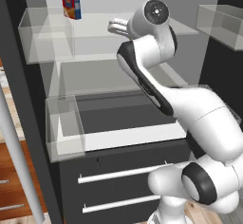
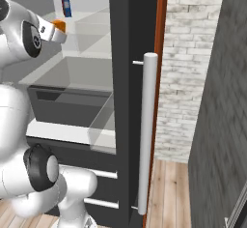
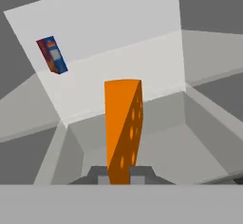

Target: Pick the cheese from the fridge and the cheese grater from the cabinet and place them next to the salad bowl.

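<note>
The cheese [image 3: 122, 128], an orange wedge with holes, stands upright between my fingertips [image 3: 100, 174] with my gripper [image 3: 118, 174] shut on it. In the right base view the cheese [image 2: 59, 25] shows as an orange spot at the end of my gripper [image 2: 54, 31], held above the upper shelf inside the open fridge [image 2: 130, 77]. From the left base view, my gripper [image 1: 112, 27] reaches into the fridge [image 1: 133, 140] at upper-shelf height. The cheese grater, the cabinet and the salad bowl are out of view.
A red-and-blue printed box [image 1: 71, 5] [image 2: 65, 4] [image 3: 52, 55] stands at the back left of the upper shelf. Clear bins [image 1: 47, 35] [image 1: 64, 128] hang at the left. Dark drawers with silver handles [image 1: 123, 173] sit below. A long silver handle [image 2: 147, 125] and a brick wall [image 2: 183, 77] are to the right.
</note>
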